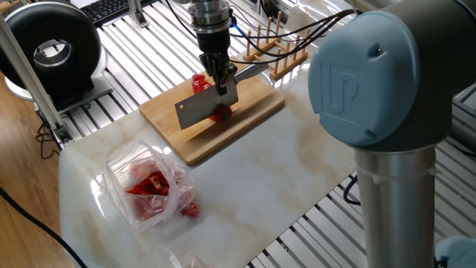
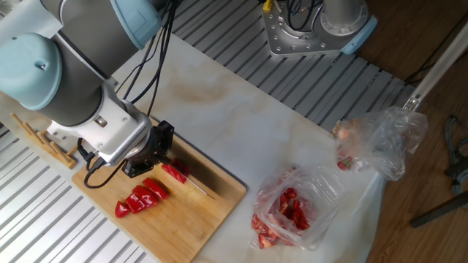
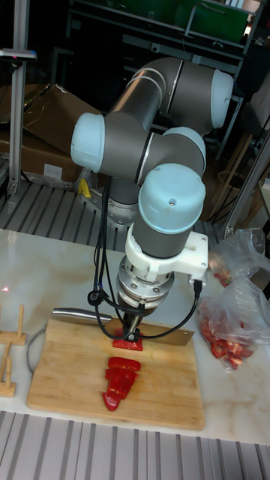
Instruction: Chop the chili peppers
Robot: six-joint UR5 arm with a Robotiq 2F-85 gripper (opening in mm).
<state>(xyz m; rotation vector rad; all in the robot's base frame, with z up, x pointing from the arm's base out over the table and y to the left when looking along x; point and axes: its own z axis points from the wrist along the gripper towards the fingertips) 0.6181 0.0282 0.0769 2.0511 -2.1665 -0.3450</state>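
Tall fixed view: my end effector (image 3: pixel 133 324) is clamping a cleaver (image 1: pixel 206 103), pressing its blade into a chili pepper (image 3: pixel 127 343) on the cutting board (image 3: pixel 67 367); cut red pieces (image 3: pixel 118 377) are lying just beside it.

Embossed logo on arm joint cap (image 1: pixel 362 80), perhaps "UR"; nothing else legible

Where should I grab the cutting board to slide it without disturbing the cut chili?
Take the cutting board at its bare short end nearest the plastic bag, coming in low from that side. The chili slices lie mid-board and the knife held in the gripper spans nearly the board's whole length, and the thin flat slab likely leaves only the edge to pinch.
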